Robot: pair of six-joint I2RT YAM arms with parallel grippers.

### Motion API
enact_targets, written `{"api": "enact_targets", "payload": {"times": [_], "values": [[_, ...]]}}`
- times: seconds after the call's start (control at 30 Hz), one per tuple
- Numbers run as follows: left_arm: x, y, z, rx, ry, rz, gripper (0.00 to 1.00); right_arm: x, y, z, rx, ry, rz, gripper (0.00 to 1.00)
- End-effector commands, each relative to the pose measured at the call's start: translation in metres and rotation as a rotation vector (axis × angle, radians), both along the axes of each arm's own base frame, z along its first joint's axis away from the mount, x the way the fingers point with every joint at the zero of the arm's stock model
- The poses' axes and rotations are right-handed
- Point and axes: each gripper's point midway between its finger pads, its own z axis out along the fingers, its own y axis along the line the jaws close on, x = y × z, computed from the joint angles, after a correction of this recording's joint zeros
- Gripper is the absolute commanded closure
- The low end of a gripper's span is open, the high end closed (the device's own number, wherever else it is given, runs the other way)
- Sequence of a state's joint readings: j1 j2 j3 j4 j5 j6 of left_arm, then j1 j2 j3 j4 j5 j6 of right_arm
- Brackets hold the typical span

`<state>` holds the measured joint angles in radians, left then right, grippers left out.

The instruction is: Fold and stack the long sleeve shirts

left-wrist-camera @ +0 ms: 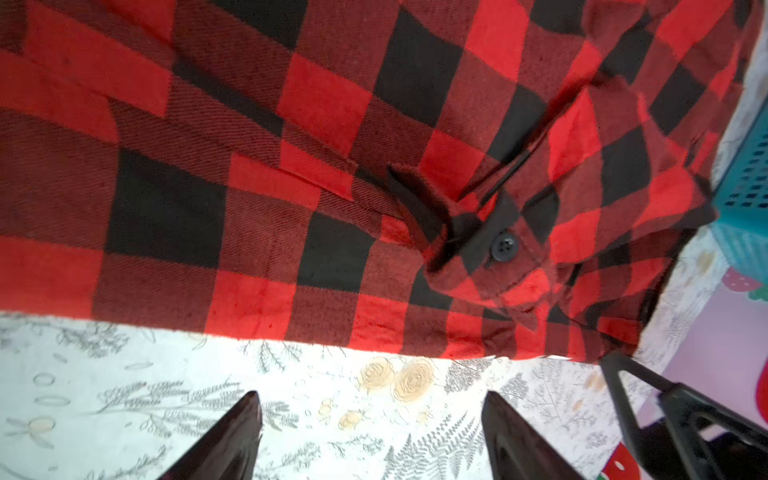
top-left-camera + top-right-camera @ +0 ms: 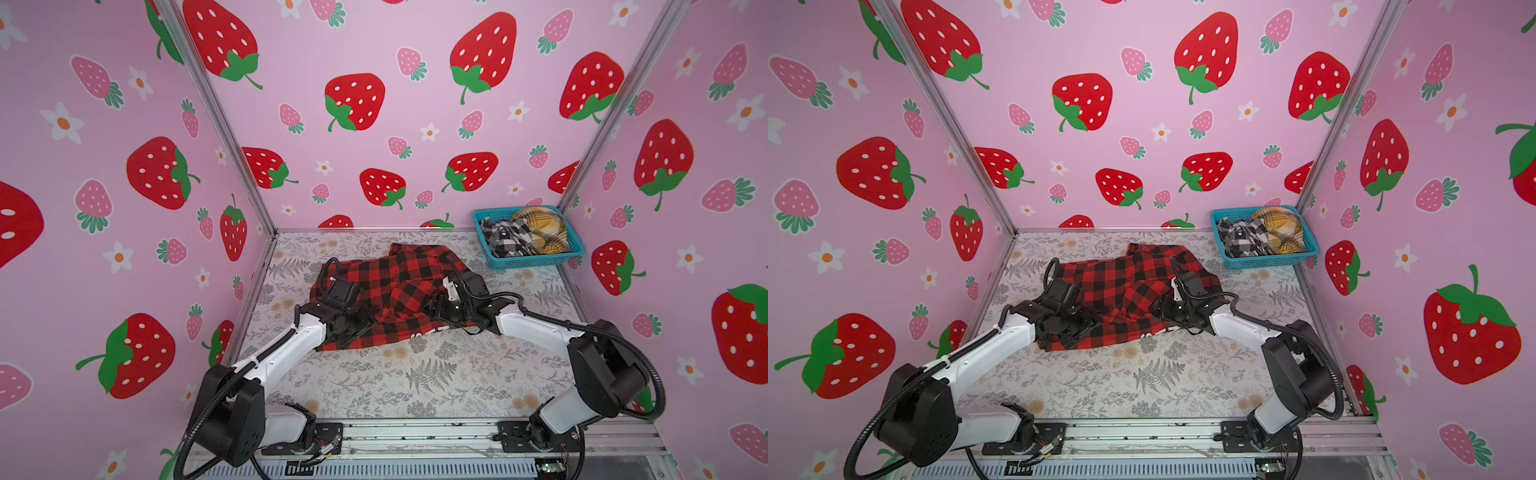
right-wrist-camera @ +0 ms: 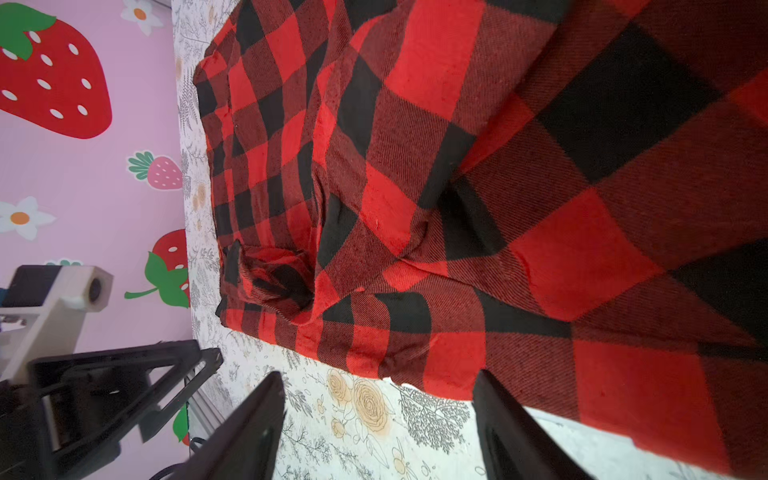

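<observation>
The red-and-black shirt (image 2: 399, 286) lies in the middle of the surface (image 2: 415, 386), somewhat toward the far side, bunched rather than spread flat. Its long axis runs left to right, with the right end a little farther back than the left, so the straight near hem slants the same way. A cuff (image 1: 503, 245) with a dark button rests on top of the body, which reads as a sleeve laid inward to keep the bundle narrow. A bit of the white letters (image 2: 419, 334) peeps out at the near hem. I cannot tell where the collar is, so which end is the top is unclear. The left fingers (image 1: 232, 440) are spread wide with nothing between them, over bare surface just beside the near hem toward its left end. The right fingers (image 3: 249, 436) are likewise spread and empty by the same hem, toward its right end. With both arms set along one edge, I judge the left one is heading for the cuff on top of the body while the right one waits. In the far right corner a teal basket (image 2: 536, 262) holds the black-and-white shirt (image 2: 505, 237) and the yellow shirt (image 2: 544, 232), both crumpled and out of the way of the folding.
</observation>
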<state>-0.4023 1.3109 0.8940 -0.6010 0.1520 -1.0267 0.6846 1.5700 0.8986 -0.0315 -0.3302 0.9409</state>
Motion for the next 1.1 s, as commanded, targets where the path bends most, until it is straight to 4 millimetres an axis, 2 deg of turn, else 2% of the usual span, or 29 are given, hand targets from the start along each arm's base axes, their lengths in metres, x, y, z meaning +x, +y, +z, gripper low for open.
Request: {"api": "enact_targets", "payload": {"times": [0.0, 0.1, 0.13, 0.3, 0.43, 0.53, 0.7, 0.87, 0.97, 1.03, 1.07], "values": [[0.016, -0.005, 0.029, -0.015, -0.001, 0.071, 0.14, 0.007, 0.003, 0.007, 0.004, -0.021, -0.006, 0.28], [0.03, -0.021, 0.04, -0.008, 0.028, 0.032, 0.15, 0.007, 0.0, 0.005, -0.011, -0.021, -0.011, 0.28], [0.034, -0.02, 0.039, 0.036, 0.029, 0.032, 0.15, 0.007, -0.001, 0.005, -0.017, -0.022, -0.013, 0.29], [0.044, -0.034, 0.012, 0.057, 0.107, 0.035, 0.15, 0.007, -0.005, 0.006, -0.032, -0.028, -0.025, 0.3], [0.055, -0.044, 0.001, 0.05, 0.141, 0.048, 0.17, 0.006, -0.009, 0.006, -0.047, -0.033, -0.031, 0.3], [0.062, -0.043, -0.003, 0.095, 0.136, 0.052, 0.17, 0.003, -0.011, 0.005, -0.05, -0.03, -0.032, 0.3], [0.059, -0.043, -0.02, 0.131, 0.184, 0.048, 0.18, 0.0, -0.014, 0.002, -0.051, -0.026, -0.032, 0.3], [0.061, -0.044, -0.024, 0.154, 0.186, 0.031, 0.18, -0.001, -0.015, 0.002, -0.054, -0.026, -0.034, 0.3], [0.057, -0.046, -0.033, 0.163, 0.217, 0.014, 0.23, -0.001, -0.016, 0.002, -0.056, -0.024, -0.034, 0.32], [0.054, -0.046, -0.037, 0.162, 0.23, 0.006, 0.32, -0.001, -0.017, 0.002, -0.056, -0.025, -0.036, 0.33], [0.053, -0.046, -0.038, 0.16, 0.233, 0.006, 0.39, -0.001, -0.017, 0.004, -0.057, -0.027, -0.039, 0.34]]}}
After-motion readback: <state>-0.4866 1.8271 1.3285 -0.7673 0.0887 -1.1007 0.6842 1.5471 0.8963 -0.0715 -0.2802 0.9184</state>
